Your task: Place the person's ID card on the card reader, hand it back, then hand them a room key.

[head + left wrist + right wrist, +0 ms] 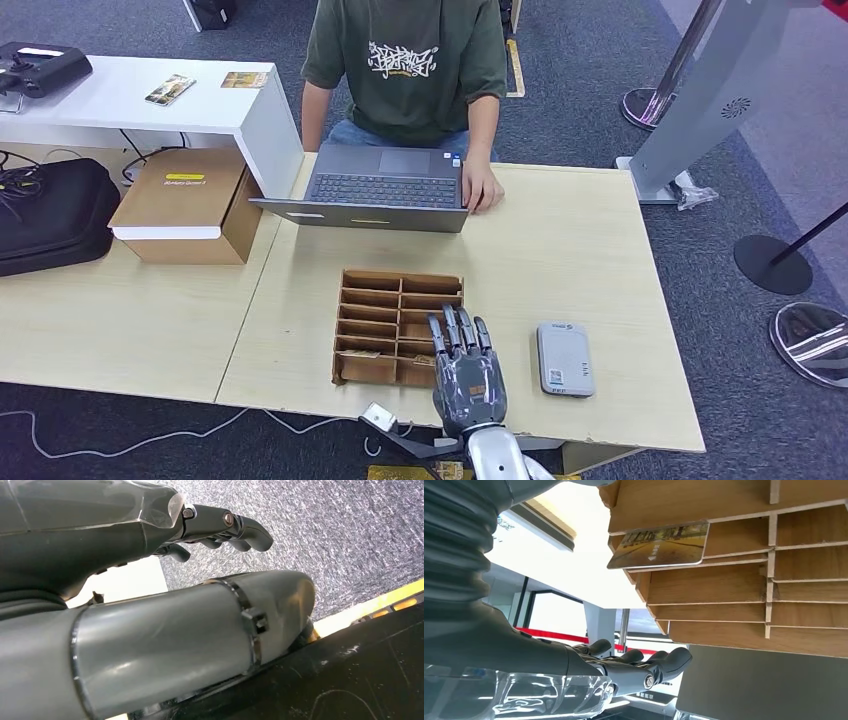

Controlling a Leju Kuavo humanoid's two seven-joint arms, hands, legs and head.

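My right hand (466, 368) hovers flat over the near right corner of the wooden slotted tray (372, 300), its fingers (649, 664) stretched out and apart with nothing in them. A room key card (659, 545) with a yellowish street picture sticks out of one tray slot, close to the fingers but not touching them. The grey-white card reader (565, 358) lies on the table just right of that hand. Across the table sits a person (405, 60), one hand (483, 188) resting by a laptop. My left hand (150, 525) hangs over the carpet, holding nothing, fingertips loosely bent.
An open laptop (385, 188) stands between the tray and the person. A cardboard box (185, 205) and a black bag (50, 215) lie on the left table. Two small cards (170, 90) rest on a white desk. Stanchion bases (772, 264) stand at the right.
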